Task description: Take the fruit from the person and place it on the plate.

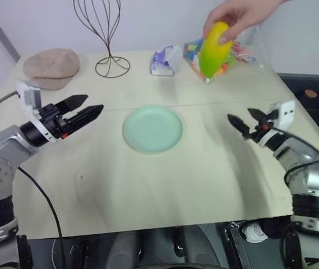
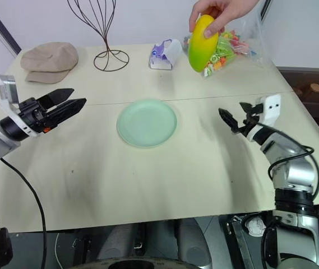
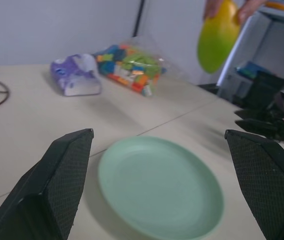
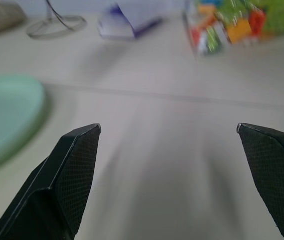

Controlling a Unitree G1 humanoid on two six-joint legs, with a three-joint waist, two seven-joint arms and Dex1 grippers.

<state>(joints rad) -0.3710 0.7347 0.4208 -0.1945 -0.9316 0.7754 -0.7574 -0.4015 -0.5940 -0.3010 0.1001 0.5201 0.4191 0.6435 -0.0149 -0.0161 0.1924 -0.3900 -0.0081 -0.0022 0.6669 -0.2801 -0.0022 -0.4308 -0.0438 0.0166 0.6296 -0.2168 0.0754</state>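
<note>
Nearest, both hands hover spread and empty over the counter, left hand (image 1: 83, 109) and right hand (image 1: 243, 120) flanking the mint-green plate (image 1: 153, 129) at mid-counter. Beyond, near the far edge, a person's hand (image 1: 239, 15) dangles the mango (image 1: 213, 49); a mistimed release could drop it.

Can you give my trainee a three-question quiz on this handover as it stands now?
1. True or false: the fruit already lies on the plate.
2. What holds the fruit? A) the left claw B) the person's hand C) the right claw
3. Fill in: the plate lies on the table between the two ____.

Key:
1. False; the fruit is up in the air above the far side of the table, and the plate is bare.
2. B; both claws are open and hold nothing.
3. claws.
</note>
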